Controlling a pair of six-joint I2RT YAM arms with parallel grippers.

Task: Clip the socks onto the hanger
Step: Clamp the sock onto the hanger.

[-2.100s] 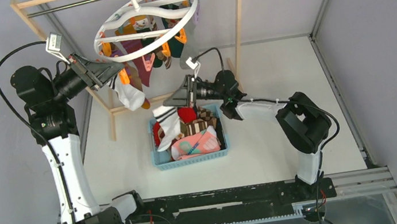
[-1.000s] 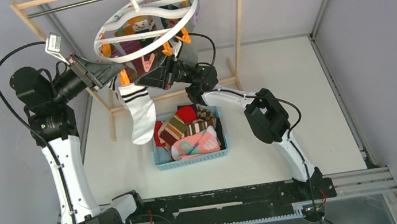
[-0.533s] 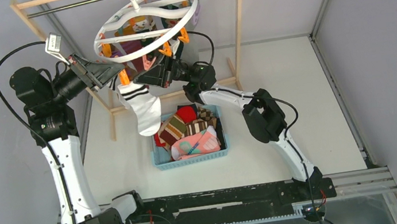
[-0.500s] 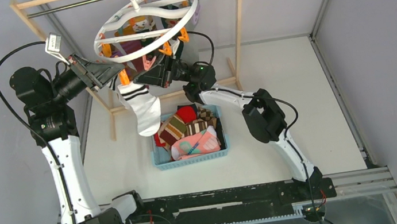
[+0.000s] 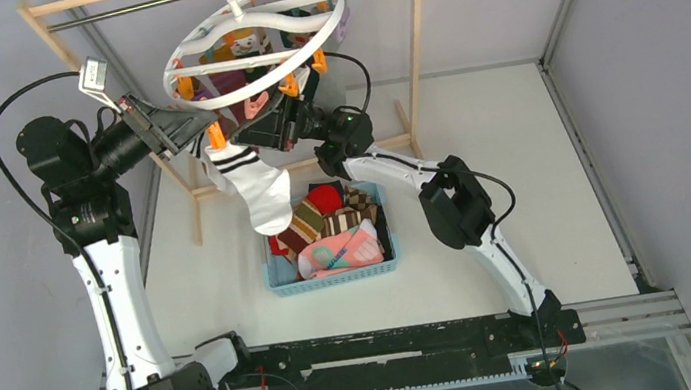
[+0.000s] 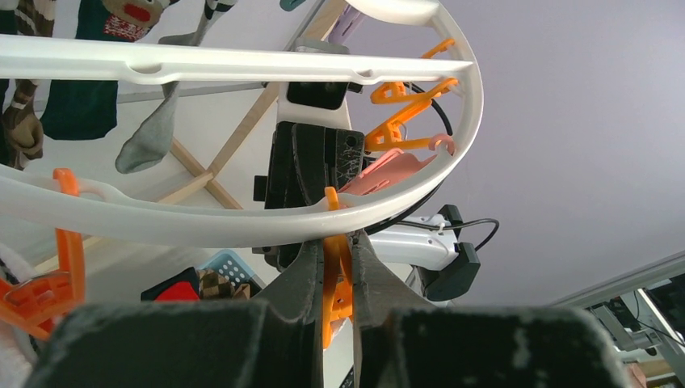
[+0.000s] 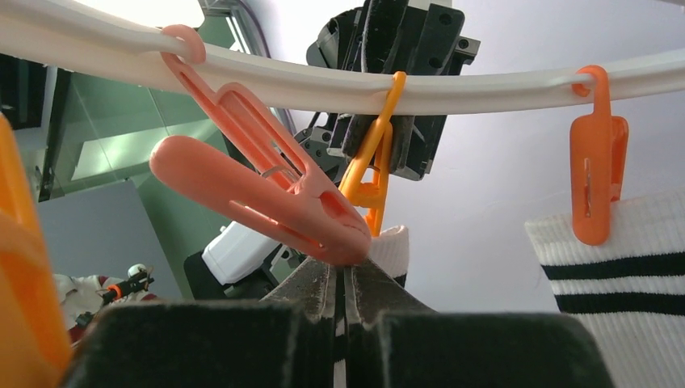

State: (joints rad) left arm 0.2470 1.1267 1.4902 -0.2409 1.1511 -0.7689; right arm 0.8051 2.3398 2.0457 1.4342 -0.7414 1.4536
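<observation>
Blue basket [image 5: 277,283] nearest, w/ loose socks [image 5: 332,237] in it. Above it, R gripper [image 7: 342,279] clamped shut on cuff of white black-banded sock [image 5: 259,181] — rest dangles free. L gripper [image 6: 338,250] nearly closed, pinching orange clip [image 6: 335,283] on hanger [image 6: 202,230] rim — furthest back.

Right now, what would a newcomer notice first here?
The big white hanger at the back, socks dangling from it. Under its rim the left hand pinches an orange clip while the right hand holds a black-banded white sock beside it, with the blue sock basket below.
</observation>
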